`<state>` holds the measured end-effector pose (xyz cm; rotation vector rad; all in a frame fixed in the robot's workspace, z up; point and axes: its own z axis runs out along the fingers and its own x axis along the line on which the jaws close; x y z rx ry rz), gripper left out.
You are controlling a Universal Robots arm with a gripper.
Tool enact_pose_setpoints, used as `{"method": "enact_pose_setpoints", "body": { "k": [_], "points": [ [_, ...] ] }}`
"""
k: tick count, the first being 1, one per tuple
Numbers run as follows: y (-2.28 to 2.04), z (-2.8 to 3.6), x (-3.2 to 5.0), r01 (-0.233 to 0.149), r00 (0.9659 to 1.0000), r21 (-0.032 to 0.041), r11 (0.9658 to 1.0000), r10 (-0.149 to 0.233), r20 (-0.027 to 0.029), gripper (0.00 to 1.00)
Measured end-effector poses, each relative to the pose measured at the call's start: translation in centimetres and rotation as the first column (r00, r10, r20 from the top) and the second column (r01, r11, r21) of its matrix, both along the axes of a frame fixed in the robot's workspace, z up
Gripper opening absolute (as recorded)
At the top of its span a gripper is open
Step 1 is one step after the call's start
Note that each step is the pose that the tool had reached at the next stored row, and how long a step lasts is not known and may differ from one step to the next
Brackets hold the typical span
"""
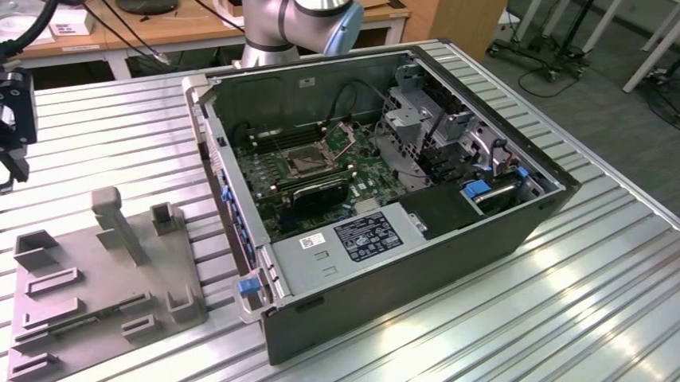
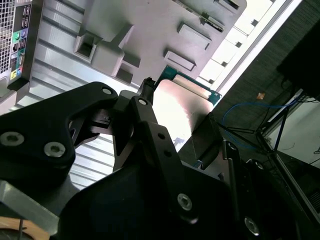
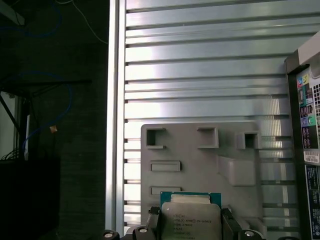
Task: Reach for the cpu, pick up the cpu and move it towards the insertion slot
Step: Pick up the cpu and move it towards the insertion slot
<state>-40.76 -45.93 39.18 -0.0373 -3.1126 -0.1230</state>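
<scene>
— State of the gripper [image 3: 190, 226]?
— Clamped on the cpu [image 3: 190, 214] by two opposite edges. Face carries small dark print.
— Surroundings?
— The grey tray [image 3: 200, 165] lies beyond the gripper; the insertion slot [image 1: 302, 163] in the computer case [image 1: 425, 263] sits well apart.

we see a smooth, pale metal face on the cpu [image 3: 190, 220], softly shiny, with a green board edge around it. the gripper [image 2: 178, 106] is matt black with a faint satin sheen. the tray [image 1: 107, 274] looks like matt grey plastic. the worktop [image 1: 574, 318] is ribbed bare metal, glossy where light strikes. the slot [image 1: 301, 161] has a silvery metal frame. the case [image 1: 425, 270] wall is dark and matt.
</scene>
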Motion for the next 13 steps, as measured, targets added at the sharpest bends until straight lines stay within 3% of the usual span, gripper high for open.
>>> {"method": "enact_pose_setpoints", "body": {
  "k": [13],
  "points": [
    [0.0,0.0,0.65,0.0,1.0,0.0,1.0,0.0,0.0,0.54]
  ]
}}
